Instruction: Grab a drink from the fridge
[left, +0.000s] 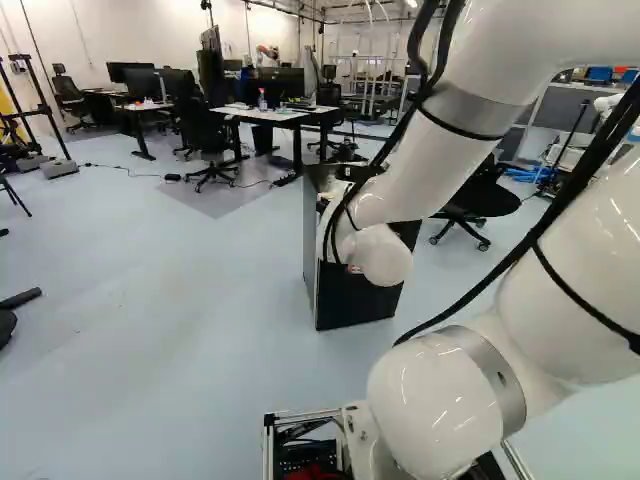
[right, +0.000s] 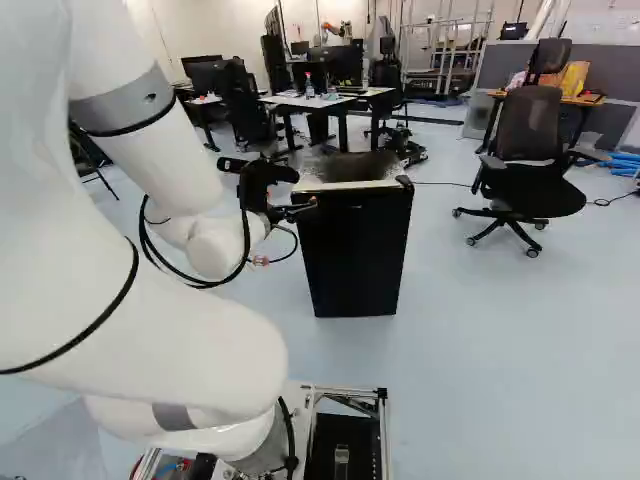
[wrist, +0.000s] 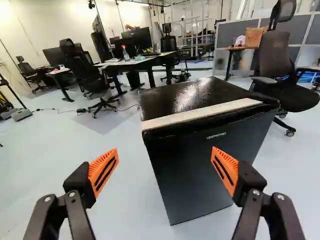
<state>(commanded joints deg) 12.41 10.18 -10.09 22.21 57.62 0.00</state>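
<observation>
The fingers (right: 306, 207) stand wide open, holding nothing, with the black fridge (wrist: 175, 97) ahead; it stands upright on the floor (wrist: 130, 205), its door (wrist: 205, 165) shut, a pale strip (wrist: 200, 114) along its top front edge, an office chair (wrist: 282, 87) behind to one side

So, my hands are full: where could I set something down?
On top of the fridge, behind its pale strip; or on the floor between fridge and nearest chair. The desks are crowded by monitors and chairs.
</observation>
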